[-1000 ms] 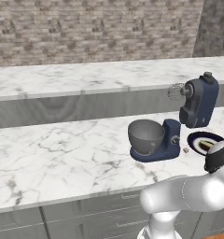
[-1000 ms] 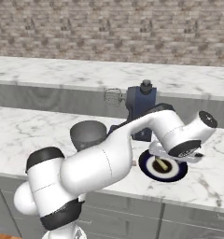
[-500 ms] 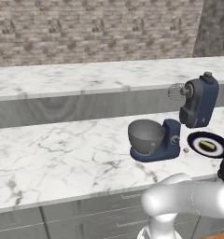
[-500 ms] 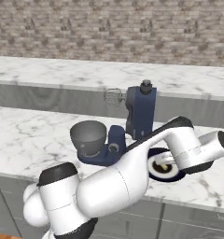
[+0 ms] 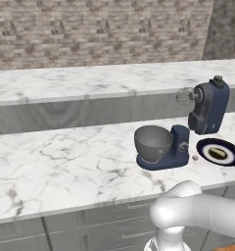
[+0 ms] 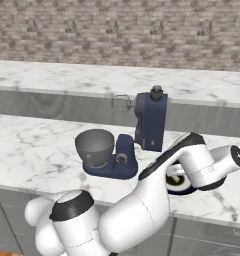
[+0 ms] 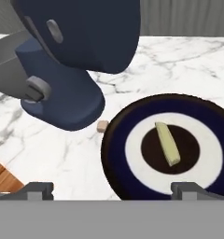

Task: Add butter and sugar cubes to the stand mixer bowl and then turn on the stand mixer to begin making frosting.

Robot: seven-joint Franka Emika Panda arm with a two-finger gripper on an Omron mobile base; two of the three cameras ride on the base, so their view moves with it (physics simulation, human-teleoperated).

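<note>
Surface [image 5: 65, 162] of white grey-veined marble carries all items. Navy blue stand mixer with tilted-back head and wire whisk [image 5: 188, 127] [image 6: 142, 127] [image 7: 76, 51] stands at mid-surface; its head is raised, whisk pointing toward 9 o'clock in the left base view. Round deep dull grey metal bowl [image 5: 152, 143] [image 6: 94, 147] [image 7: 4, 60] sits on the mixer's flat base, on the 9 o'clock side of the mixer column in both base views. No contents can be made out in the bowl from these angles.

Flat round dark-blue-and-white plate [image 5: 227, 158] [image 7: 118, 154] lies just beside the mixer base at its 3 o'clock in the left base view. Pale yellow stick of butter [image 5: 217, 153] [image 7: 167, 143] lies on the plate's dark centre. Small tan sugar cube [image 5: 195, 158] [image 7: 102, 126] rests on the marble between mixer base and plate rim, close to both.

Tool [image 7: 111, 189]: two dark fingertips at the bottom of the hand view, set wide apart, nothing between them; it hovers above the plate's near rim. In the right base view the white arm's wrist [image 6: 207, 165] covers most of the plate.
</note>
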